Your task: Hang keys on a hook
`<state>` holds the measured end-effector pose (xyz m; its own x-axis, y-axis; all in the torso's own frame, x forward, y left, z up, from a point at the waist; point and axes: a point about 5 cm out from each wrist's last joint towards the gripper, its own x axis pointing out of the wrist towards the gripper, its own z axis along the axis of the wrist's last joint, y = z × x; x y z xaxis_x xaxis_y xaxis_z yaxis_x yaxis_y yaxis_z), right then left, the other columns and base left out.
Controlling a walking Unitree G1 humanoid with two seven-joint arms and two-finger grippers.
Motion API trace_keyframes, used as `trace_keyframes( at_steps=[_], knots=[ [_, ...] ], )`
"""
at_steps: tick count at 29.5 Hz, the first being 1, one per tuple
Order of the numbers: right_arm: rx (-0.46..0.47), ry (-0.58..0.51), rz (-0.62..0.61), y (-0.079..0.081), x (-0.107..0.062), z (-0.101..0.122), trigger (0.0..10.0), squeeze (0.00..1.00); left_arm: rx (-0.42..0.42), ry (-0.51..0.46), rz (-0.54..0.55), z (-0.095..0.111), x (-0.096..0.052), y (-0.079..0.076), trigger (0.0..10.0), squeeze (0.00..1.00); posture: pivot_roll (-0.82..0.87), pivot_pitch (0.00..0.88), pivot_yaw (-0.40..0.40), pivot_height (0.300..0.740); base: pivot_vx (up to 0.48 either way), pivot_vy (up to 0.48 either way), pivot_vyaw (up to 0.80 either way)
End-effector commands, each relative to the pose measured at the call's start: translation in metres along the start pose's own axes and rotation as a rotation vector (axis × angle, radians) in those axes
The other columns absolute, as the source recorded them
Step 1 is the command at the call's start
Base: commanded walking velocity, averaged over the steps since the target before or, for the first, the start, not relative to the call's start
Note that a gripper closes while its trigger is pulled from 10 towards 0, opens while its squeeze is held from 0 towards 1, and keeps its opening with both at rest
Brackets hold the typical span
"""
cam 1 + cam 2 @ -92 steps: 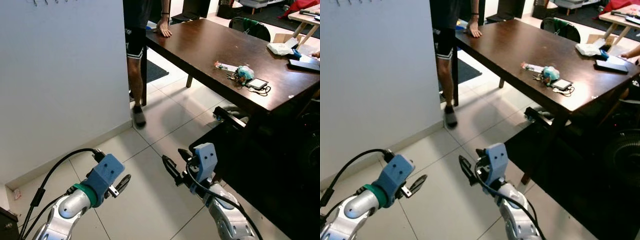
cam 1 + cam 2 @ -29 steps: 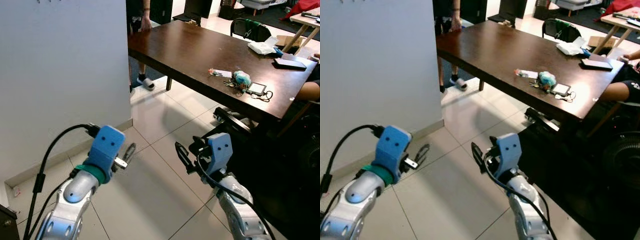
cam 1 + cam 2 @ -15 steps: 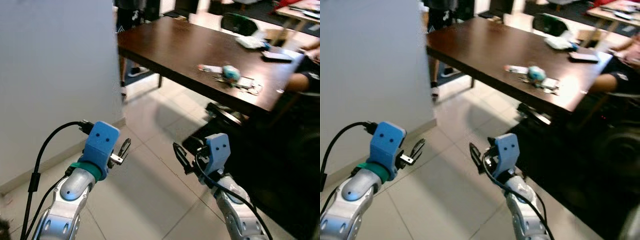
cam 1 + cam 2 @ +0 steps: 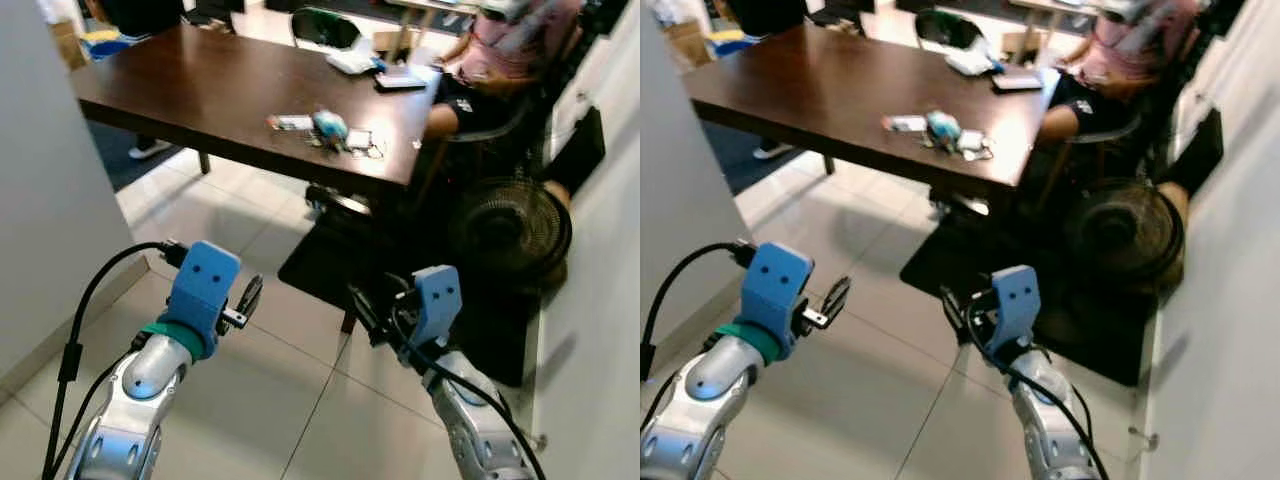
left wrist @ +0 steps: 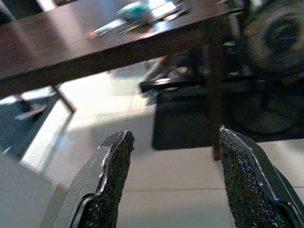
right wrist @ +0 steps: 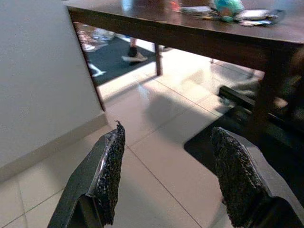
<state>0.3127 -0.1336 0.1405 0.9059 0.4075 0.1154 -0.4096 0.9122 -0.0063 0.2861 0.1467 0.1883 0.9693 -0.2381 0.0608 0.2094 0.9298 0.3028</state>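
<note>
The desk (image 4: 200, 85) is dark brown wood with a glossy sheen. On it the keys (image 4: 330, 128) carry a teal fuzzy charm, beside a strip (image 4: 290, 122) of white with red and green. Both hands have black fingers under bright blue housings, the left hand (image 4: 250, 297) with a green band on its silver arm, the right hand (image 4: 365, 310) silver too. The floor (image 4: 230, 390) is pale cream tile, the mat (image 4: 330, 265) black, the fan (image 4: 510, 230) black, the wall (image 4: 35, 200) plain white. A seated person wears pink

Dark table (image 4: 200, 95) w/ keys (image 4: 330, 128), phone (image 4: 359, 139).
</note>
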Motion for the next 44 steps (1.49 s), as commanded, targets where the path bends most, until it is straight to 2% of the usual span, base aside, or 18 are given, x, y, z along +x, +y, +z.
trace_keyframes(
  at_steps=[1,5,20,24,30,44],
  knots=[
    [0.012,0.025,-0.013,-0.0025,-0.0036,-0.0057,10.0,0.00,-0.009,0.018,-0.008,-0.0042,-0.0013,-0.0031,10.0,0.00,0.05,0.102,0.068,0.740,0.000,0.000,-0.80],
    [0.006,0.023,-0.010,-0.0020,-0.0036,-0.0057,10.0,0.00,-0.003,0.004,-0.008,-0.0033,-0.0012,-0.0032,10.0,0.00,0.05,0.104,0.067,0.740,0.183,0.000,-0.78],
    [-0.032,0.015,0.014,0.0016,-0.0037,-0.0054,10.0,0.00,0.005,0.007,-0.006,-0.0053,-0.0017,-0.0036,10.0,0.00,0.05,0.098,0.068,0.740,0.480,0.000,0.00],
    [-0.076,0.028,0.039,0.0055,-0.0026,-0.0068,10.0,0.00,0.006,0.009,-0.007,-0.0066,-0.0016,-0.0043,10.0,0.00,0.04,0.093,0.067,0.740,0.480,0.000,0.49],
    [-0.077,0.030,0.040,0.0065,-0.0022,-0.0077,10.0,0.00,0.006,0.010,-0.008,-0.0071,-0.0017,-0.0045,10.0,0.00,0.04,0.091,0.066,0.740,0.480,0.000,0.78],
    [-0.021,0.029,0.014,0.0027,-0.0031,-0.0095,10.0,0.00,0.005,0.008,-0.015,-0.0075,-0.0021,-0.0066,10.0,0.00,0.04,0.089,0.065,0.740,0.480,0.000,0.00]
  ],
)
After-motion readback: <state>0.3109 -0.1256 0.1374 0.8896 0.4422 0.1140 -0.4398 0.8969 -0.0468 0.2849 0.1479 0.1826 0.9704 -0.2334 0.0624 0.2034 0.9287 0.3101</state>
